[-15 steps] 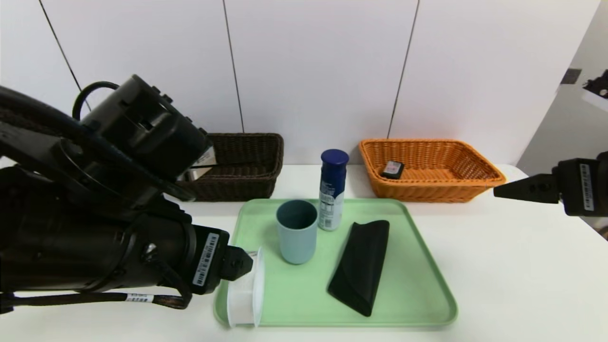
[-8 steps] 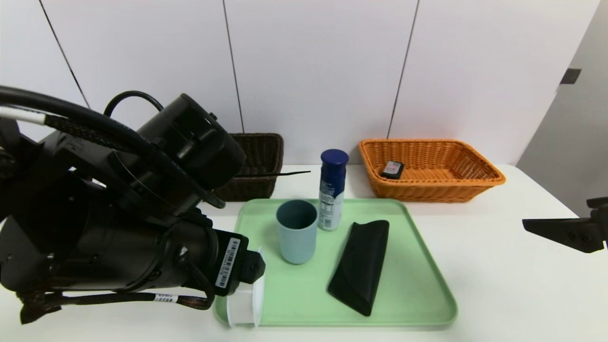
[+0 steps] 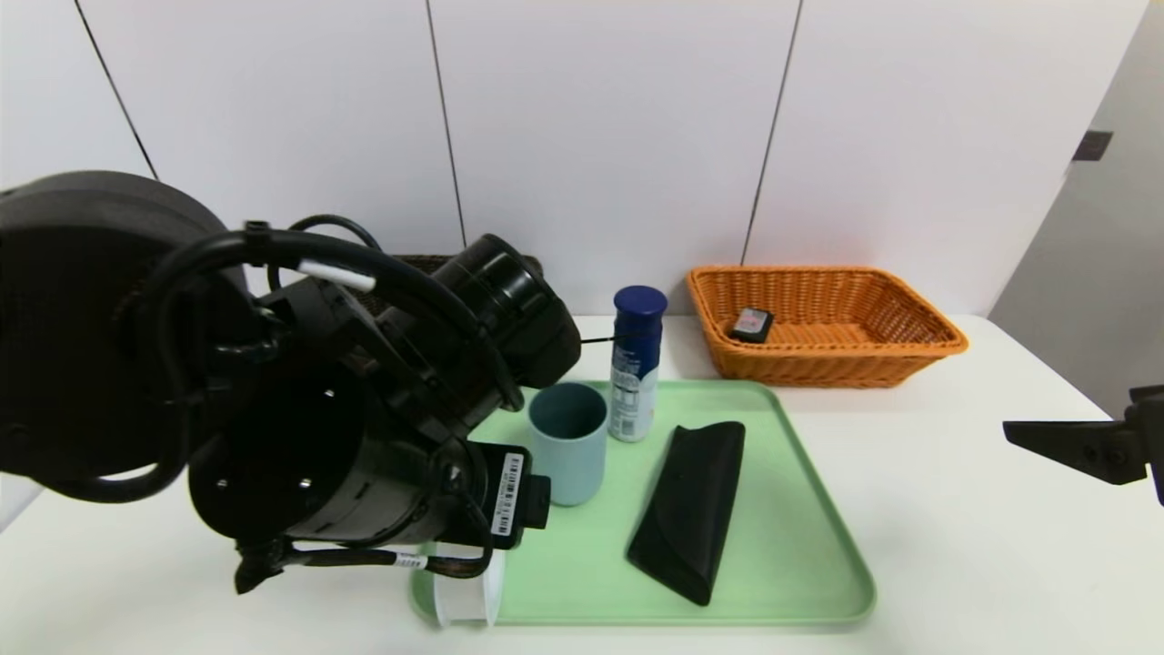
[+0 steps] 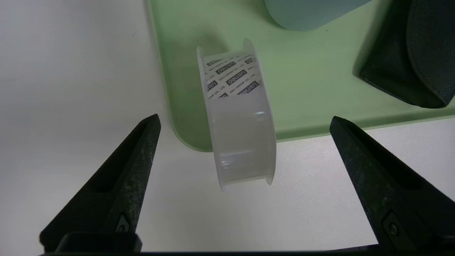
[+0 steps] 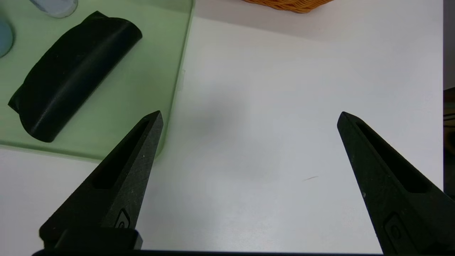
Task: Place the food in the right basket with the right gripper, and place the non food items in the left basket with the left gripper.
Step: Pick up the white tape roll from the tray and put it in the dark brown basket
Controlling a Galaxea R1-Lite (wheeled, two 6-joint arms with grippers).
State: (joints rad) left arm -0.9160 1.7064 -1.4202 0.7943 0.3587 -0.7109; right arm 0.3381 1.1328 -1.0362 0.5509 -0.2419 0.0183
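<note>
The left end effector [image 4: 243, 121] hangs open above the tape roll [image 4: 236, 117], which stands on edge at the near left corner of the green tray [image 3: 800, 564]. The right end effector [image 5: 249, 117] is open over the desk [image 5: 284, 89], right of the tray.

My left end effector [image 4: 243, 122] gapes with room either side of the tape [image 4: 238, 117]; cup [image 3: 568, 441] and case [image 3: 688, 509] crowd beyond.
</note>
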